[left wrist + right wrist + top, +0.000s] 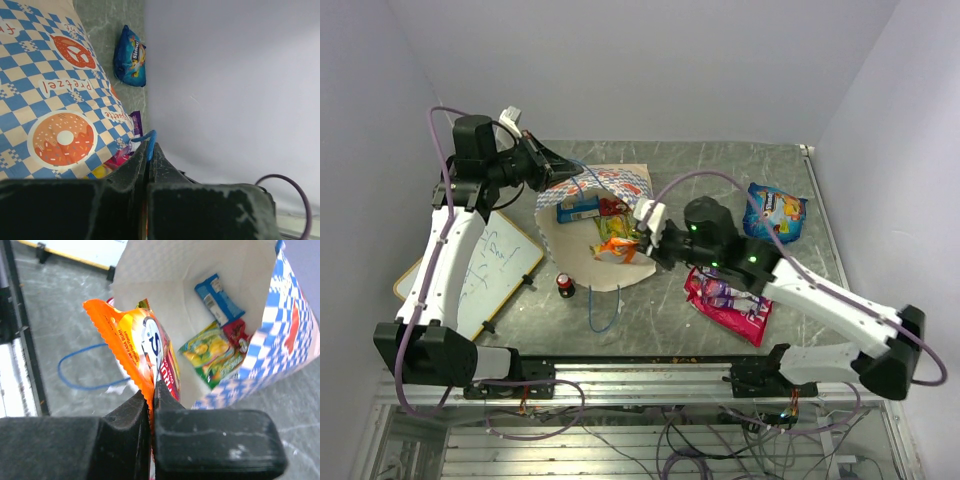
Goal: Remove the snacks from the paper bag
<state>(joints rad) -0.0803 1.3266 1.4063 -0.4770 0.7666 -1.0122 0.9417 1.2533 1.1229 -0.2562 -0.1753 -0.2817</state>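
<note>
The paper bag [620, 185] lies on its side, mouth toward me, checkered band on top [55, 95]. My left gripper [552, 165] is shut on the bag's blue cord handle [149, 141] at the back rim. My right gripper [648, 240] is shut on an orange snack packet [135, 347] and holds it at the bag's mouth [617, 247]. Inside the bag lie a blue packet [218, 299], a green packet [212, 352] and a red one [236, 334]. A blue packet [775, 213] and a pink packet [728, 303] lie on the table to the right.
A small red-capped bottle [565, 286] stands just left of the bag's mouth. The other blue cord handle [603, 312] trails on the table in front. A whiteboard [485, 270] lies at the left. Walls close in behind and on both sides.
</note>
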